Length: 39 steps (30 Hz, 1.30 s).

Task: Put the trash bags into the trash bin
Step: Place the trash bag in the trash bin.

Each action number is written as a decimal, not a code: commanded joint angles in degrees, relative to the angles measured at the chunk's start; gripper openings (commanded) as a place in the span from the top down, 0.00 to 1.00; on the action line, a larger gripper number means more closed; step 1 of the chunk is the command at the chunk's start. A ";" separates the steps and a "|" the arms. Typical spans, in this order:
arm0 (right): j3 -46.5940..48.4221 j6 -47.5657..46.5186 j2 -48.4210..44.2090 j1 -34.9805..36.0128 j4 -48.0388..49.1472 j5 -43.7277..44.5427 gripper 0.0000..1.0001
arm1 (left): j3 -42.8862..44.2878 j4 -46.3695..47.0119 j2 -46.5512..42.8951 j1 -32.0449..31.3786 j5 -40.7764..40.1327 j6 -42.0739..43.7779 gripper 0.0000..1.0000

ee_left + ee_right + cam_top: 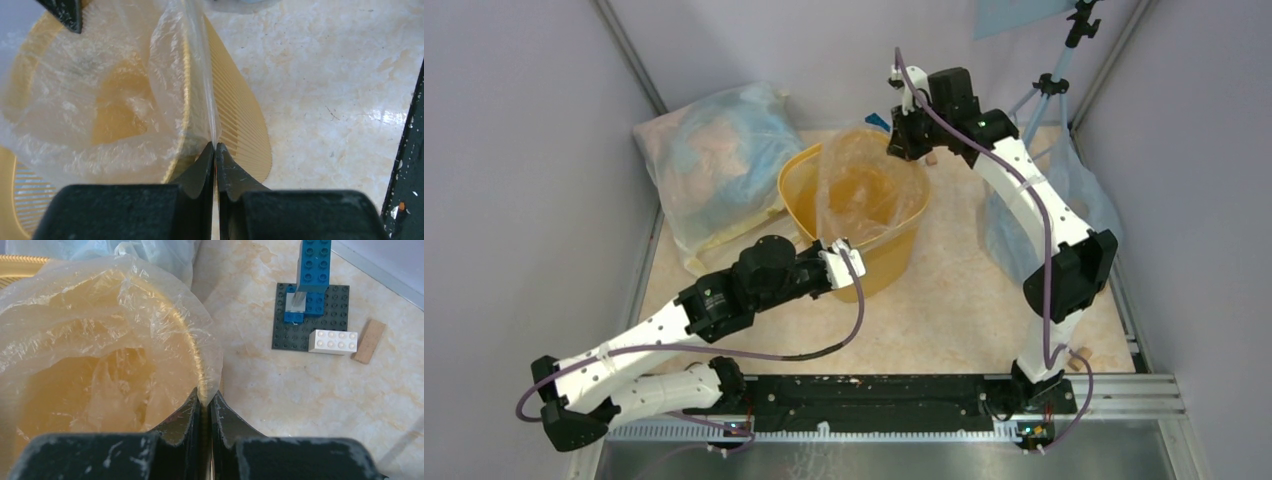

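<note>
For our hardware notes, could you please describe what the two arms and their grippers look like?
Both the left arm and right arm have white links with black joint housings, each trailing a purple cable. The left gripper and right gripper have black, tapering fingers; the right's are scuffed whitish.

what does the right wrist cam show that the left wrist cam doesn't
Only the right wrist: a blue-and-white plastic block tower on a dark studded baseplate, a loose white brick and a small flat wooden piece.
Only the left wrist: the ribbed outside wall of the yellow-orange translucent plastic bin down to the table, and a black strip at the right edge.
Both: the thin clear wrinkled plastic film bag in that bin's mouth, the marbled beige table, and that arm's own black jaws closed on the film's edge.
</note>
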 commanded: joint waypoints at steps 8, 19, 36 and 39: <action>-4.94 -0.86 -6.32 0.33 1.73 0.18 1.00 | -4.83 6.33 -5.52 0.58 -13.56 -12.60 0.91; -6.64 -0.36 -8.38 0.29 1.76 -0.09 1.00 | -7.72 4.87 -3.93 2.91 -11.63 -19.23 1.00; -11.19 1.98 -11.78 0.33 1.54 2.92 1.00 | -12.78 8.98 -1.35 19.75 7.49 -27.16 1.00; -11.34 3.19 -11.93 0.33 1.11 3.23 1.00 | -13.57 10.35 -1.52 20.25 5.76 -27.42 1.00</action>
